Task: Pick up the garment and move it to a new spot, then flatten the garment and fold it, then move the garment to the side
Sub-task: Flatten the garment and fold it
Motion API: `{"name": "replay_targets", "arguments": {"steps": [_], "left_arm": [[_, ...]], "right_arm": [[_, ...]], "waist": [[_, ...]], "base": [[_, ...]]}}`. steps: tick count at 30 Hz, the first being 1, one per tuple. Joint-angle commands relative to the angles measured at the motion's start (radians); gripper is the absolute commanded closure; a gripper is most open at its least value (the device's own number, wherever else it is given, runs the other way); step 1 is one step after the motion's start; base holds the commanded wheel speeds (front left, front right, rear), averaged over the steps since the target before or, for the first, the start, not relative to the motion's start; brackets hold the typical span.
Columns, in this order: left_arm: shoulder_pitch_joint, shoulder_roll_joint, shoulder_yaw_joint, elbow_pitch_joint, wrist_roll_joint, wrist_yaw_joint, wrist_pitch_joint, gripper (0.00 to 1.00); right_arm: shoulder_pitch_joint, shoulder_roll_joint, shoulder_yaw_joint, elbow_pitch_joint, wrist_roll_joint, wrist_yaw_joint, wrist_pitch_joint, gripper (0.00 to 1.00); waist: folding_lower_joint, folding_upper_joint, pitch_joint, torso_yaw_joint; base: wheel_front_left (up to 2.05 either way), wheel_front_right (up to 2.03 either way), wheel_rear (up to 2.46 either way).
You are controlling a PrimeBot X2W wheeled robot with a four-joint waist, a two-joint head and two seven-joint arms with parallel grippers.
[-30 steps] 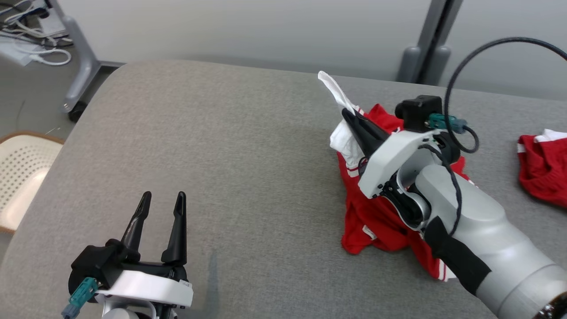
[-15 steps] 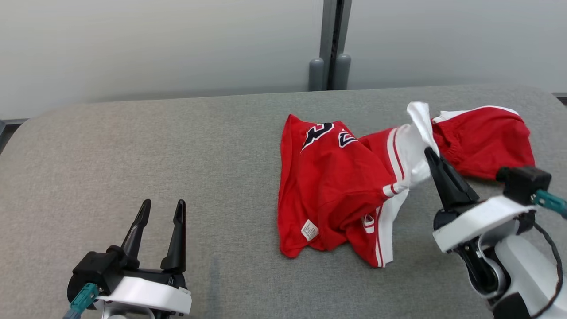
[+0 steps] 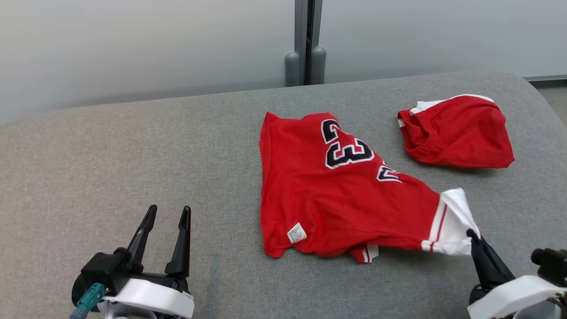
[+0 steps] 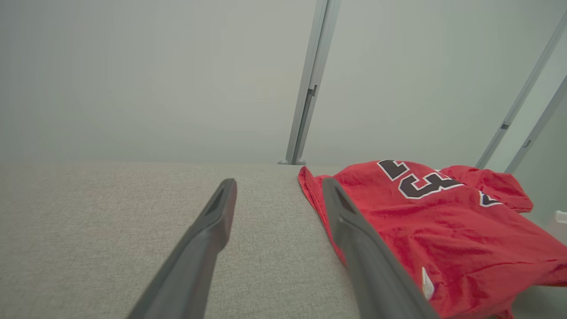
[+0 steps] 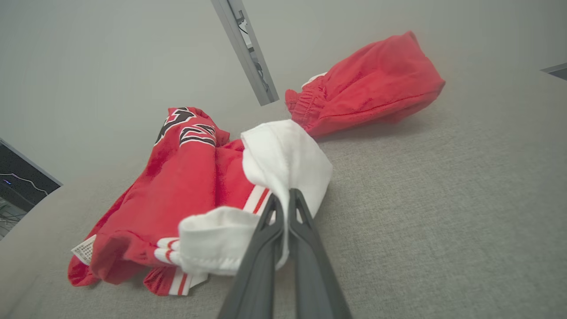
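The garment (image 3: pixel 336 195) is a red jersey with dark numbers and a white, red-striped band, spread in the middle of the grey table (image 3: pixel 133 155). My right gripper (image 3: pixel 473 234), at the lower right, is shut on its white band and holds that corner stretched out to the right. In the right wrist view the closed fingers pinch the white cloth (image 5: pixel 283 168) of the garment (image 5: pixel 177 186). My left gripper (image 3: pixel 168 215) stands open at the lower left, clear of the cloth. In the left wrist view its open fingers (image 4: pixel 212 221) point along the table, with the garment (image 4: pixel 434 221) to their right.
A second red piece with a white waistband (image 3: pixel 456 130) lies bunched at the back right of the table, also visible in the right wrist view (image 5: pixel 367 84). A grey post (image 3: pixel 304 44) stands behind the table against a pale wall.
The head camera has swung right. My right gripper has pulled the white band out to the right and toward me, and the bunched jersey has spread out flatter. The left gripper has moved a little way across the table, still open.
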Motion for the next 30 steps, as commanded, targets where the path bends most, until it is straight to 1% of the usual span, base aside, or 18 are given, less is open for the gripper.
{"name": "replay_targets", "arguments": {"steps": [1,4,8,12,16,22,25,30], "left_arm": [[-0.015,0.011,0.002,0.004,-0.007,-0.005,0.000,0.00],[-0.020,0.015,-0.005,0.021,-0.012,-0.005,0.000,0.00],[-0.032,0.018,-0.025,0.039,-0.018,-0.004,0.000,0.00],[-0.049,0.020,-0.067,0.073,-0.030,-0.004,0.013,0.00],[-0.069,0.017,-0.149,0.104,-0.051,-0.004,0.078,0.00],[-0.091,0.011,-0.248,0.126,-0.091,-0.005,0.170,0.00],[-0.115,0.018,-0.324,0.130,-0.104,-0.004,0.240,0.00],[-0.136,0.028,-0.404,0.133,-0.126,-0.005,0.304,0.00]], "right_arm": [[0.011,0.008,-0.027,-0.009,-0.018,0.001,0.003,1.00],[0.030,0.056,-0.119,-0.011,-0.063,0.001,-0.010,1.00],[0.014,0.112,-0.224,-0.017,-0.123,0.001,-0.041,1.00],[-0.001,0.144,-0.290,-0.001,-0.175,0.001,-0.051,1.00],[-0.012,0.162,-0.337,0.025,-0.230,0.001,-0.043,1.00],[-0.034,0.169,-0.330,0.051,-0.247,0.001,-0.038,1.00],[-0.045,0.168,-0.307,0.071,-0.230,0.001,-0.048,1.00],[-0.066,0.168,-0.275,0.101,-0.215,0.001,-0.064,1.00]], "waist": [[0.0000,-0.0001,0.002,0.000],[0.0000,-0.0001,0.009,-0.004],[0.0000,-0.0001,0.026,-0.005],[0.0000,-0.0001,0.041,-0.006],[0.0000,-0.0001,0.049,-0.006],[0.0000,-0.0001,0.055,-0.012],[0.0000,-0.0001,0.055,-0.017],[0.0000,-0.0001,0.057,-0.031]], "base": [[0.00,0.00,0.00],[0.00,0.00,0.00],[0.00,0.00,0.00],[0.00,0.00,0.00],[0.00,0.00,0.00],[0.00,0.00,0.00],[0.00,0.00,0.00],[0.00,0.00,0.00]]}}
